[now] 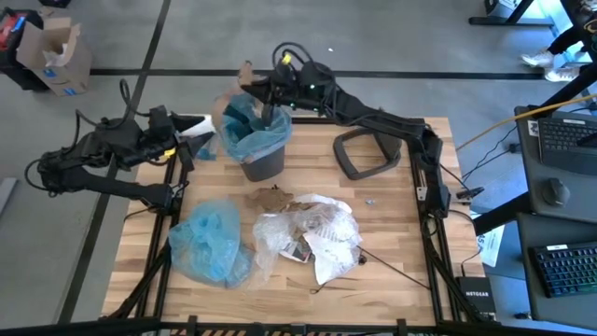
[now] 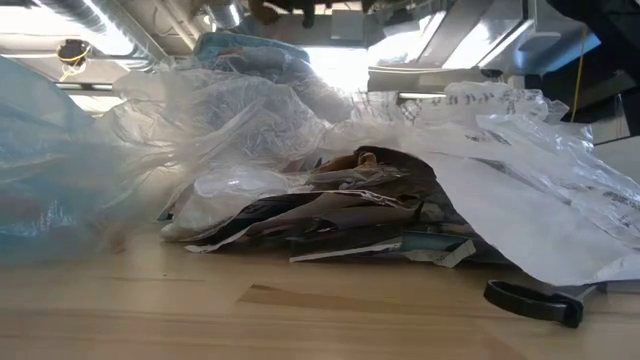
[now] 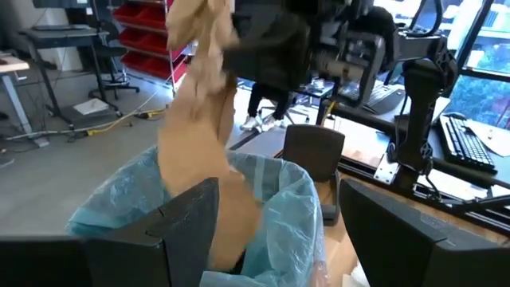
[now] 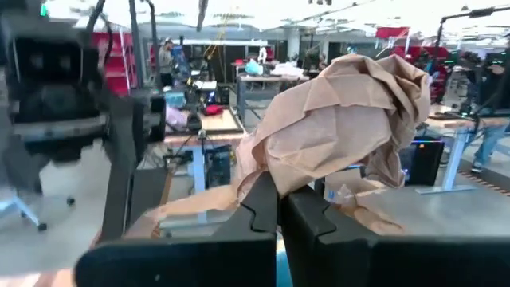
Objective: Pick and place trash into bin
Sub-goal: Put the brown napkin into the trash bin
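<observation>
The dark grey bin [image 1: 264, 159] with its light blue liner [image 3: 119, 199] stands at the table's far middle. My right gripper [image 1: 254, 89] reaches over it from the table's right, shut on a long crumpled brown paper [image 3: 199, 119]. My left gripper [image 1: 198, 133] hovers open just left of the bin, and its fingers [image 3: 195, 215] touch nothing. The remaining trash [image 1: 308, 233], white mailers, clear wrap and printed scraps, lies heaped on the table's near middle. My right gripper pinches the brown paper between its two shut fingers [image 4: 255, 215], at a crumpled part near its upper end [image 4: 295, 163]. The fingers are level and come from the table's right. The paper hangs below them, and its lower end [image 3: 231, 239] reaches down inside the liner.
The bin's grey lid [image 1: 368, 154] lies on the table right of the bin. A crumpled light blue bag [image 1: 210, 243] lies at the near left. A thin dark stick [image 1: 392, 266] lies near the pile's right, and a cardboard box [image 1: 56, 56] stands on the floor at the far left.
</observation>
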You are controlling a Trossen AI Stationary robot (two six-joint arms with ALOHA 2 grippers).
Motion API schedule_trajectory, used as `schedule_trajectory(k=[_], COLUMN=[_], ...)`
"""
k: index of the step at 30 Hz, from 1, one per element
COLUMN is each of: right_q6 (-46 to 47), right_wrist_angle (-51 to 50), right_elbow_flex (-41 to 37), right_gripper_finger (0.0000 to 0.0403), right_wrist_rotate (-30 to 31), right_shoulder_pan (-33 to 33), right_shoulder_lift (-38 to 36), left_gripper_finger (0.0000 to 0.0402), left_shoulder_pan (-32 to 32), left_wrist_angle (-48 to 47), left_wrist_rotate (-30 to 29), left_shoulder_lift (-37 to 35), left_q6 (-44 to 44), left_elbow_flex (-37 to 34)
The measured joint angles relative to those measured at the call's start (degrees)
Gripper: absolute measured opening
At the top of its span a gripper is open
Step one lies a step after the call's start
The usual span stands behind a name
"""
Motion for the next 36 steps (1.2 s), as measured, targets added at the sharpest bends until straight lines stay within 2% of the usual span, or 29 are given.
schedule_trajectory(k=[3, 8, 12, 15, 20, 24, 27, 33, 36], right_q6=[-1.7, -1.9, -3.4, -7.5, -11.9, -13.3, -13.9, -13.9, -13.9], right_wrist_angle=[-5.0, -13.1, -23.4, -29.9, -42.0, -46.1, -50.9, -60.3, -62.2], right_elbow_flex=[0.0, 1.1, 5.8, 9.4, 16.7, 15.1, 15.1, 15.0, 15.0], right_gripper_finger=[0.0038, 0.0137, 0.0199, 0.0225, 0.0238, 0.0238, 0.0239, 0.0239, 0.0239], right_wrist_rotate=[-0.9, -0.9, -0.7, 1.7, 5.3, 5.6, 5.6, 5.2, 5.2], right_shoulder_pan=[0.1, 0.1, 0.1, 0.1, 0.1, 0.1, 0.1, 0.1, 0.1], right_shoulder_lift=[0.2, -0.1, -0.1, -0.4, -0.5, -3.6, -4.7, -4.6, -4.5], left_gripper_finger=[0.0253, 0.0253, 0.0253, 0.0253, 0.0253, 0.0253, 0.0253, 0.0253, 0.0253], left_shoulder_pan=[0.0, 1.2, 3.5, 5.9, 11.9, 18.6, 23.4, 30.1, 31.5], left_wrist_angle=[-0.2, -0.2, -1.1, -2.8, -14.1, -23.7, -29.4, -33.8, -33.9], left_wrist_rotate=[0.0, -0.8, -0.8, -0.8, 0.8, 6.6, 7.5, 13.0, 13.6], left_shoulder_lift=[0.0, 1.9, 7.3, 12.5, 22.2, 29.7, 35.0, 42.6, 46.3], left_q6=[0.1, 0.8, 3.3, 4.8, 5.0, 3.5, 3.4, 5.5, 6.1], left_elbow_flex=[0.0, 1.6, 5.8, 10.3, 19.9, 28.4, 32.9, 34.6, 33.8])
